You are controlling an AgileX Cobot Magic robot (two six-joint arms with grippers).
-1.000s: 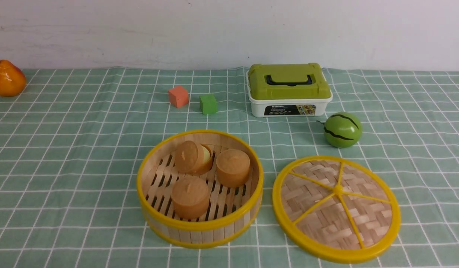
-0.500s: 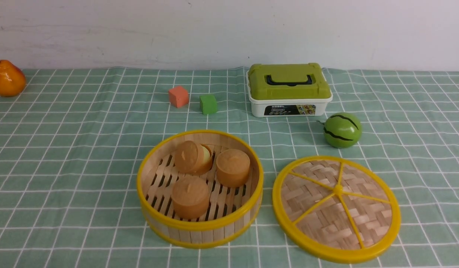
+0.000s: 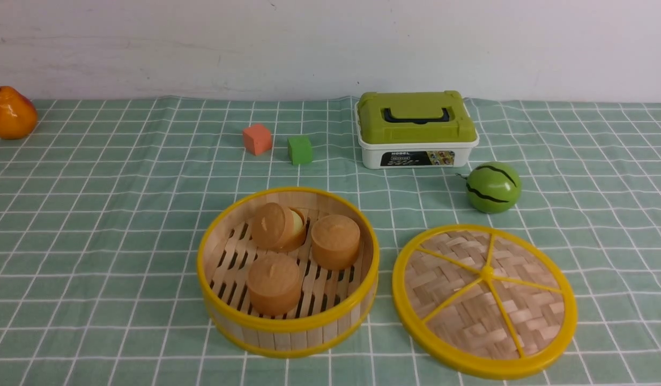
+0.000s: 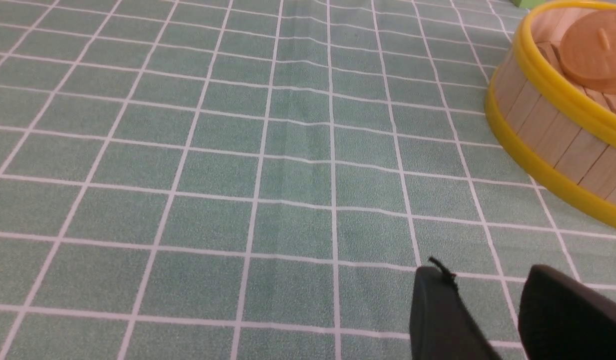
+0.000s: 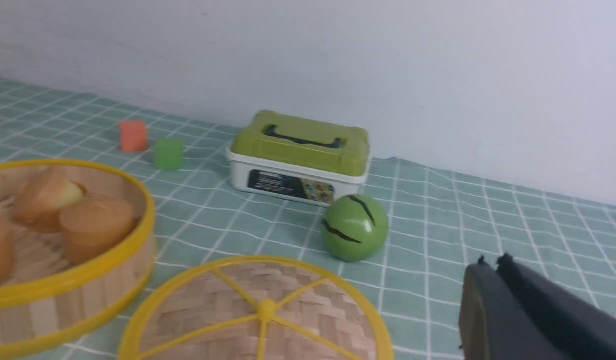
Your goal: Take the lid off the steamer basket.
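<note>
Left end effector (image 4: 482,310) fingers slightly apart; right end effector (image 5: 492,280) fingers together.

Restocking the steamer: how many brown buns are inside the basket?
3, all in the steamer basket: one at the front, one at the back right, one tipped on its side at the back. None appears hidden.

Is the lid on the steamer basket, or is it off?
Off. The lid lies flat on the cloth beside the steamer basket, which stands uncovered.

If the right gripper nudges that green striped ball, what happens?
The green striped ball is round and glossy, so it would probably roll and may slip between closing fingers. It sits free on the tablecloth, beyond the lid, near the white box, which could stop it.
</note>
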